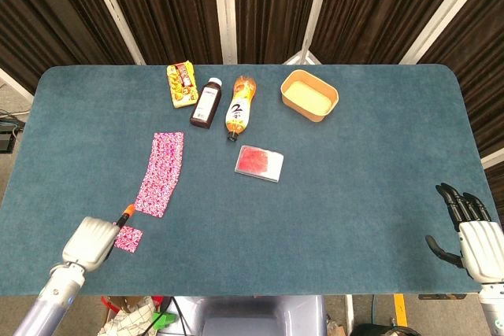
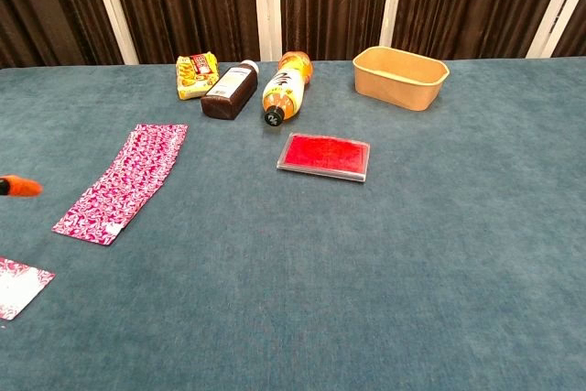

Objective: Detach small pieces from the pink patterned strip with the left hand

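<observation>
The pink patterned strip lies flat on the blue table, left of centre, and also shows in the chest view. A small detached pink piece lies flat near the front-left edge, just below the strip's near end, cut by the frame edge in the chest view. My left hand sits beside that piece on its left. One orange fingertip is stretched out above the table, between piece and strip, and holds nothing. My right hand hovers at the front-right edge, fingers spread and empty.
A yellow snack pack, a dark bottle and an orange drink bottle lie along the back. A tan bowl stands at the back right. A red flat packet lies mid-table.
</observation>
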Available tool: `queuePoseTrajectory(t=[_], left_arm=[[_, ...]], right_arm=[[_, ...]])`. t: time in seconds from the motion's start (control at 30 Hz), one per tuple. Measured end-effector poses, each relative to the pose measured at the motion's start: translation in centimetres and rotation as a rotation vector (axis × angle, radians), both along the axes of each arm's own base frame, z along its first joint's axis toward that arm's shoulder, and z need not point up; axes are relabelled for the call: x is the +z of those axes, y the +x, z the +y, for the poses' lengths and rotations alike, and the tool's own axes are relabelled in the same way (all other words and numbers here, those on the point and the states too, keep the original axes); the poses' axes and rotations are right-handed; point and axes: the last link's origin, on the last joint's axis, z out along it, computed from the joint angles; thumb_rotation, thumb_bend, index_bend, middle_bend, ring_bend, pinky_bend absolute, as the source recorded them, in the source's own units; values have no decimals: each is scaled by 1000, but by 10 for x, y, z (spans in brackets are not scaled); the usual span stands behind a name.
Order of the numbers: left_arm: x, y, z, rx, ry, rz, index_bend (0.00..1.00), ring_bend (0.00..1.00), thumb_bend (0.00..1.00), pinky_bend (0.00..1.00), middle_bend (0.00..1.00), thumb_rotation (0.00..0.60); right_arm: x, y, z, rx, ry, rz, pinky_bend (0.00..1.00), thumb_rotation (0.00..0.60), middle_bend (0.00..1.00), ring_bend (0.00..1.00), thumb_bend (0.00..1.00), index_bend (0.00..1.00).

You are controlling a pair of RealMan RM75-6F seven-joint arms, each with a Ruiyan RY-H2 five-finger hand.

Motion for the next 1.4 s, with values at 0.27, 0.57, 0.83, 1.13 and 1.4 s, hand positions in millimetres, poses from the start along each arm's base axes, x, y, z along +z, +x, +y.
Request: queuePoseTrajectory(t=[0.27,0.57,0.83,1.13,1.4], left_arm=[[-24,0,37,20,-59,23,13,748,884,694,892,600],[-47,5,50,25,-107,70,12,748,884,694,892,600],[-50,0,47,42,-116,93,22,748,883,694,892,600],[-53,-4,47,67,-124,125,30,748,884,694,892,600],[-49,-12,43,86,-115,154,31,748,884,694,892,600]], right_arm=[[0,-2,0,-12,-1,0,137,600,107,183,313,0],[1,-2,0,-14,-4,-3,137,600,107,183,313,0],[1,-2,0,-14,-3,-6,137,600,107,183,313,0],[1,-2,0,-14,-5,-6,137,600,107,183,313,0],[2,-2,-1,-14,-8,-8,137,600,107,183,313,0]])
